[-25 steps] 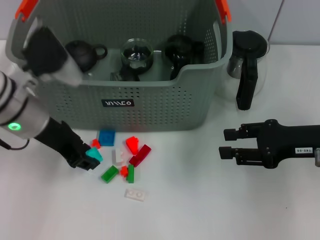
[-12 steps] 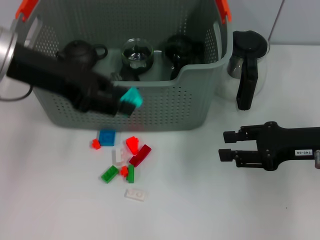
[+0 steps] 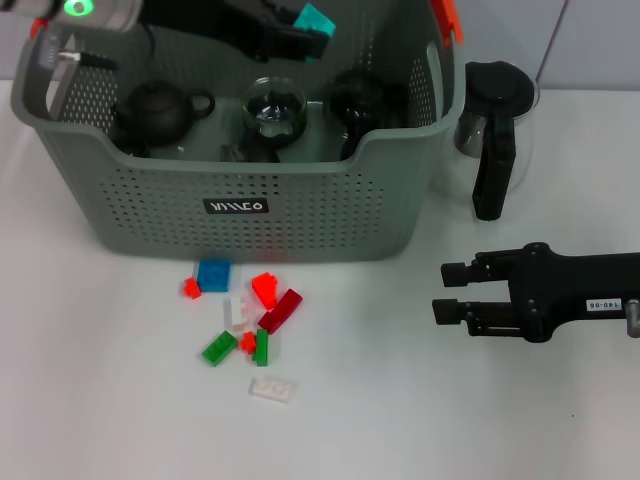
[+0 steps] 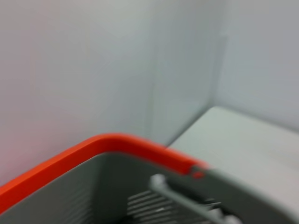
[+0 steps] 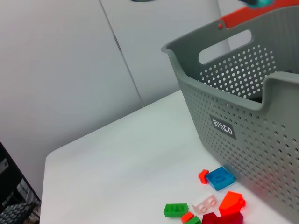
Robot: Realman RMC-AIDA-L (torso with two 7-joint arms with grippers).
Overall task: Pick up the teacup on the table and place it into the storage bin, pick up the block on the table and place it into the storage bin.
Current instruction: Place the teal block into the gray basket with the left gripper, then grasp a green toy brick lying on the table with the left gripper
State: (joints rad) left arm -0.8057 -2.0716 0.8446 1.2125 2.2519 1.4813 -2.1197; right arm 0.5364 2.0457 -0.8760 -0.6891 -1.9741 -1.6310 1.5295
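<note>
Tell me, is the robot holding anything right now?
Yes. The left claw pinches a teal block by one end, above the storage bin. The right claw holds nothing.

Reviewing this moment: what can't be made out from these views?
- Left pincer grip on the teal block: blurred near the head view's top edge; unseen in the blurred left wrist view.
- Storage bin floor: hidden behind its front wall.
- Right pincer: absent from its wrist view.

Head view looks down; both wrist views, low, share the storage bin [image 3: 250, 200]
</note>
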